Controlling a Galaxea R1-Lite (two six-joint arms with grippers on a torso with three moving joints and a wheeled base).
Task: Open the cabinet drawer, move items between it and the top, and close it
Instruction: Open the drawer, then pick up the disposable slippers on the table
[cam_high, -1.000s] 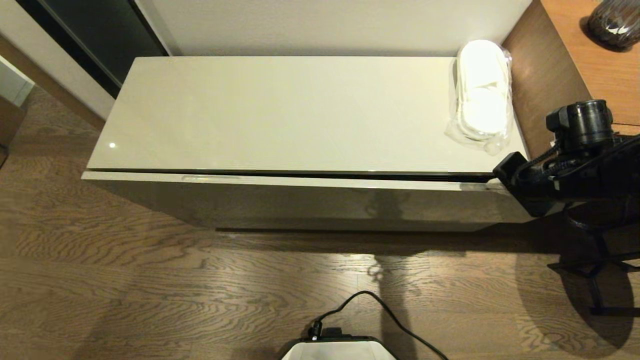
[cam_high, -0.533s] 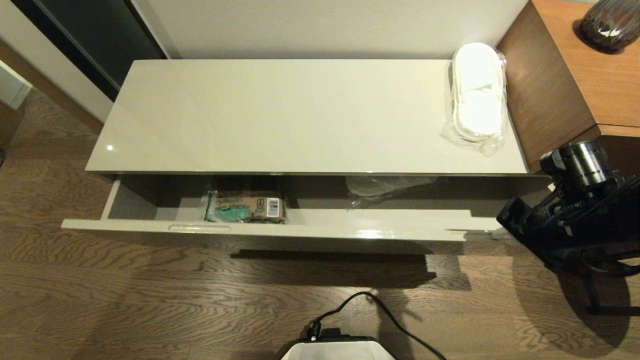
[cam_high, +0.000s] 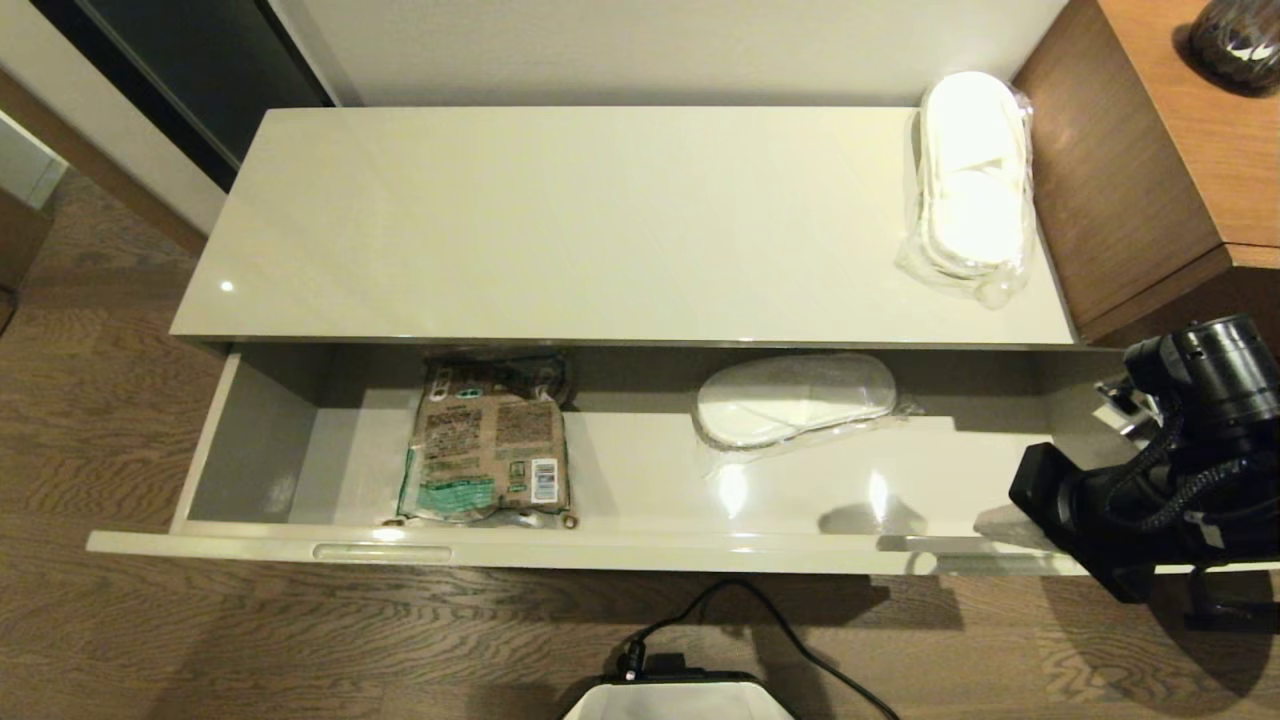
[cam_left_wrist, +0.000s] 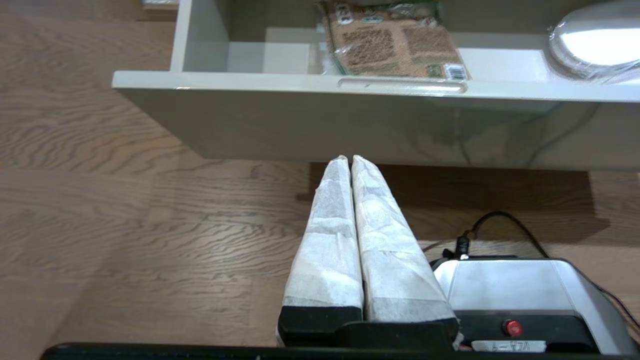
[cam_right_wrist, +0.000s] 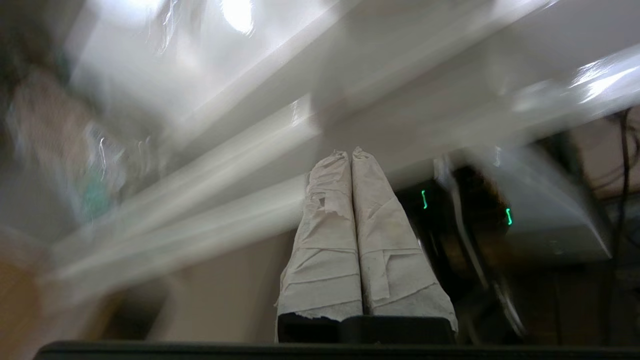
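While the right claw (cam_high: 1005, 525) sits at the drawer's (cam_high: 640, 550) front lip, near its right end at about four o'clock in the head view, its wrapped fingers (cam_right_wrist: 332, 220) are pressed together with nothing between them. It seems to be hooked or resting on the lip rather than gripping it, though the contact itself is hidden.

The left claw (cam_left_wrist: 350, 162) hangs parked low over the floor (cam_left_wrist: 125, 200) in front of the drawer face, fingers likewise closed and empty.

Inside the drawer, one wrapped slipper pack (cam_high: 795, 400) lies at about two to three o'clock from the drawer's middle, and a brown-and-green packet (cam_high: 488, 440) at nine o'clock. A second slipper pack (cam_high: 968, 185) rests on the top (cam_high: 560, 220), at its far right end at two o'clock, just beside the wood counter (cam_high: 1180, 130).

Risks from here, as I judge them:
- The drawer looks far out; more pull at one end could rack it or strain its stops.
- Lifting away with closed fingers could catch the lip.
- The loose plastic wrap is slippery, so a pinch on film alone may let a pack sag or drop.
- The brown-and-green packet could be taken by mistake.
- No small white packet is visible.
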